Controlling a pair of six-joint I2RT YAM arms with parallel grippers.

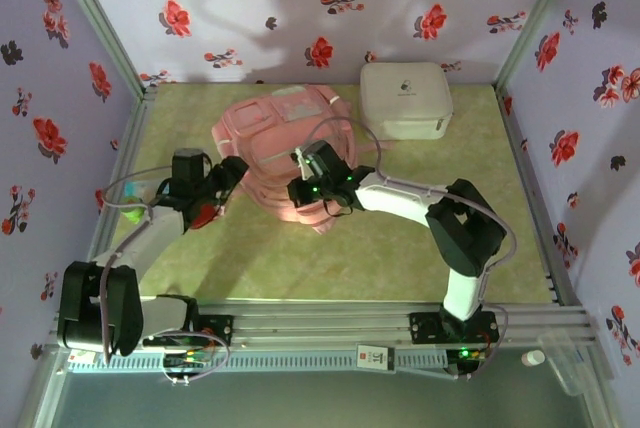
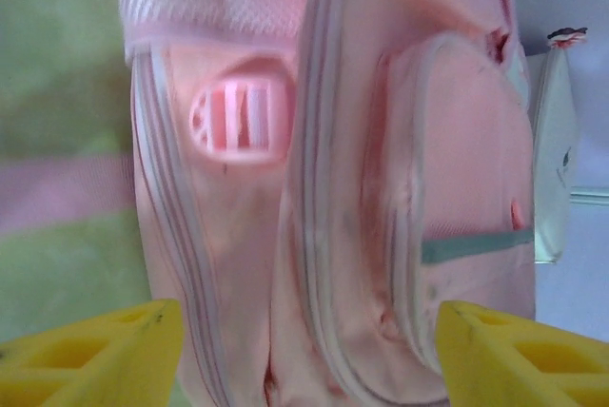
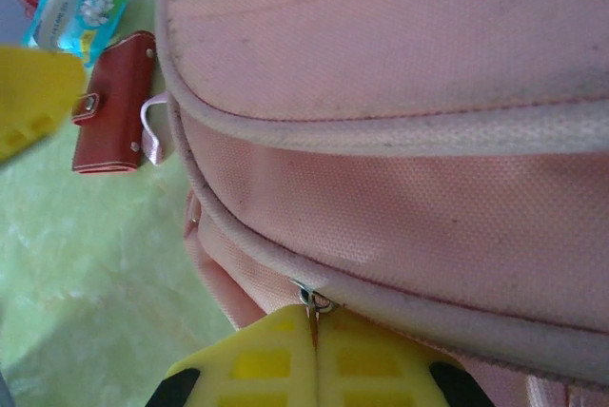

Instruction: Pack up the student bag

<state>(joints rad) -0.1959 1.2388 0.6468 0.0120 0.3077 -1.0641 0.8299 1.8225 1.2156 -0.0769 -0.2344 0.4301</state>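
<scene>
student bag (image 1: 285, 138) mid-tabletop (image 1: 400, 238). case (image 1: 405, 98) behind it to the right, just beside. wallet (image 3: 114, 103) just left of bag, packet (image 3: 81, 3) further left. zip pull (image 3: 312, 317) sits between right claw (image 3: 314, 350) tips.

No word, number or brand name can be read. Just ahead of the left pincer (image 2: 309, 317), the student bag (image 2: 409, 169) bears an oval patch (image 2: 238, 120) of white upright bars, with no clear letters. Beyond the right pincer (image 1: 300, 160), the white case (image 1: 405, 113) has a small dark emblem (image 1: 404, 89), illegible. Left of that pincer a blue packet (image 3: 81, 3) shows blurred print. Behind both pincers, a white tag (image 1: 372, 356) carries red marks, too small to read.
</scene>
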